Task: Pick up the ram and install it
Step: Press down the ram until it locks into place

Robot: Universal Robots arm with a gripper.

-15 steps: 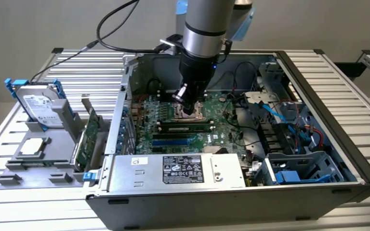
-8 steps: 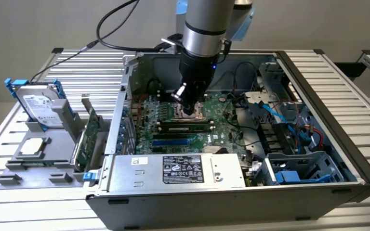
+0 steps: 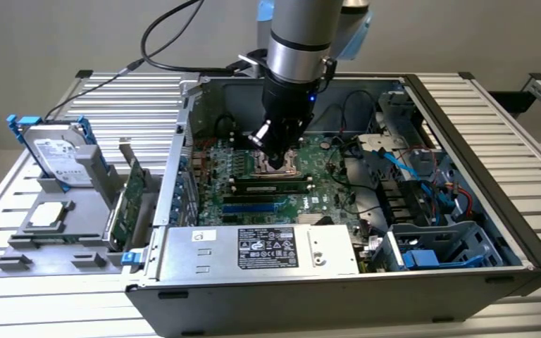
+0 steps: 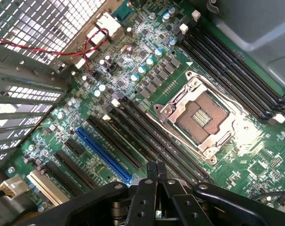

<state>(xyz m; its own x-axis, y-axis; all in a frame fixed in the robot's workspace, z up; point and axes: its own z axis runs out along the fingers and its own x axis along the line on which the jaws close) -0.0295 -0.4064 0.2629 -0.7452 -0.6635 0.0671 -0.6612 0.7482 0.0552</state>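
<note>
Open PC case (image 3: pixel 458 141) sits on the slatted metal surface (image 3: pixel 129 98), motherboard (image 3: pixel 251 176) exposed, and the arm (image 3: pixel 299 42) drops straight down into it from above. Power supply w/ white label (image 3: pixel 270 248) runs along the near edge, blue drive cage (image 3: pixel 439 246) at the exterior view's right, blue and black cables (image 3: pixel 411 169) tangled beside the board. Off to the exterior view's left, outside the case, a grey holder (image 3: pixel 54 239) carries the silver hard drive w/ blue rails (image 3: pixel 59 158) and the tall green expansion card (image 3: pixel 134 193). Claw (image 3: pixel 275 156) hangs right over the CPU socket (image 3: pixel 275 163), low to the board. Wrist view: claw (image 4: pixel 156 176) fingers are pressed together, tips meeting, nothing between them, not touching the board. CPU socket (image 4: pixel 203 117) sits open w/ its metal frame, black slots both sides, a blue slot (image 4: pixel 104 155) further out, red wires (image 4: pixel 85 44) near the rear grille. The ram (image 3: pixel 270 188) looks to lie seated in a slot just on the near side of the socket, a dark strip w/ a pale label, though chips are hard to make out. Socket partly hidden behind the claw in the exterior view.
</note>
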